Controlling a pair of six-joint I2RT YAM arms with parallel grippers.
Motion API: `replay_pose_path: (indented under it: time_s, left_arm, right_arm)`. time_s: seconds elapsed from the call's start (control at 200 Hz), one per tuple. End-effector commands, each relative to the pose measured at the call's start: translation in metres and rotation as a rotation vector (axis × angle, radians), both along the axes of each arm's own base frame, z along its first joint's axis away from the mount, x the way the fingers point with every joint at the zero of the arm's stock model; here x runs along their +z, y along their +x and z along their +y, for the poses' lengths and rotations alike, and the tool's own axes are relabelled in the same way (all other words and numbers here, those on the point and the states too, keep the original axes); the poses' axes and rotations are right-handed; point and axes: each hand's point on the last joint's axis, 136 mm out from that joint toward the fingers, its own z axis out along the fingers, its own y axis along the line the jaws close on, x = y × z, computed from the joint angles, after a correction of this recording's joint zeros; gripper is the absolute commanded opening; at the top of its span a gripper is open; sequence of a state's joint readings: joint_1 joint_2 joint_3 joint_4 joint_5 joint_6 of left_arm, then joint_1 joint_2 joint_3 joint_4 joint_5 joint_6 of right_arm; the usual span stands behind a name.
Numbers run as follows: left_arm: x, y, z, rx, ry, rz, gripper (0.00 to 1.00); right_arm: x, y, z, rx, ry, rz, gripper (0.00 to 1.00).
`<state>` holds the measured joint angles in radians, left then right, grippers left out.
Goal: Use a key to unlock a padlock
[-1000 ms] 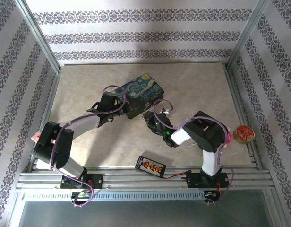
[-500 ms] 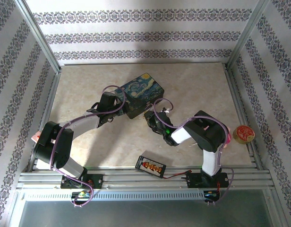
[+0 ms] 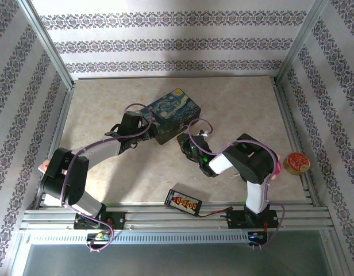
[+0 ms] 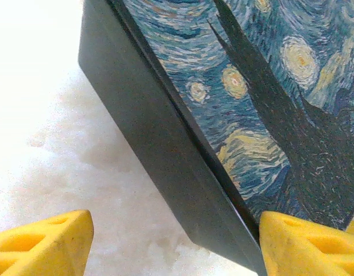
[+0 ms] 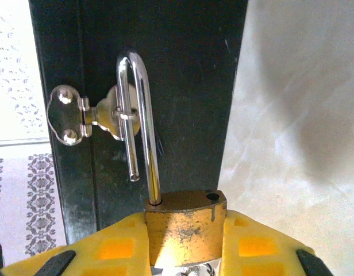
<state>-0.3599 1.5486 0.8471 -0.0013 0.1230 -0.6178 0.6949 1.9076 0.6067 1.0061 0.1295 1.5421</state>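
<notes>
"Where's the padlock (image 5: 185, 221) at this point?"

"It's pinched by its brass body between the right fingers (image 5: 254, 247), which are closed snugly on both sides of it. It's right up against the dark side wall of the Starry Night box (image 3: 172, 110), near the middle of the desk (image 3: 240, 109)."

"Is it locked?"

"No. The shackle (image 5: 143, 92) has one leg seated in the body, and the shorter leg hangs free with its tip clear of the brass. That free leg is threaded through the loop of the silvery hasp (image 5: 70, 115) on the box wall."

"And the key?"

"There's a scrap of pale metal (image 5: 191, 269) at the bottom of the padlock, between the pads. Too little of it shows for me to say what it is."

"What about the other arm?"

"The left fingers (image 4: 45, 241) are spread wide with the box's left corner between them. One yellow pad is apart from the dark wall, with bare desk in the gap. The other is by the painted lid, and I can't tell if it's touching."

"Is anything else lying about?"

"A round gold-red tin (image 3: 296, 163) is at the right edge, and a black strip with orange plugs (image 3: 184, 201) is near the front rail. Both are well apart from the box."
</notes>
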Motion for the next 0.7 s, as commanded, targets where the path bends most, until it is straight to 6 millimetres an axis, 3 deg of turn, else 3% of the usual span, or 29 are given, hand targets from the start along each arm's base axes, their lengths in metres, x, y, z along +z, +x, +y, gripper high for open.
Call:
replay_pose_path:
  time_s: [0.0,0.11,0.185,0.205,0.405,0.695]
  left_arm:
    - [0.020,-0.005,0.011,0.026,0.077,-0.005,0.76]
    - [0.051,0.003,0.002,0.004,0.112,-0.088,0.76]
    - [0.057,0.007,-0.010,-0.020,0.116,-0.111,0.75]
    - [0.057,0.009,-0.014,-0.031,0.118,-0.115,0.70]
    - [0.031,0.016,-0.047,-0.103,0.124,-0.083,0.68]
    - [0.004,0.017,-0.048,-0.109,0.159,-0.019,0.67]
  right_arm:
    - [-0.006,0.015,-0.026,-0.121,-0.034,-0.013,0.01]
    - [-0.005,0.015,-0.025,-0.121,-0.032,-0.015,0.01]
    - [-0.004,0.016,-0.024,-0.120,-0.031,-0.018,0.00]
    - [-0.004,0.016,-0.024,-0.119,-0.030,-0.018,0.00]
    - [-0.004,0.017,-0.025,-0.125,-0.029,-0.019,0.00]
    - [-0.003,0.016,-0.034,-0.138,-0.021,-0.025,0.01]
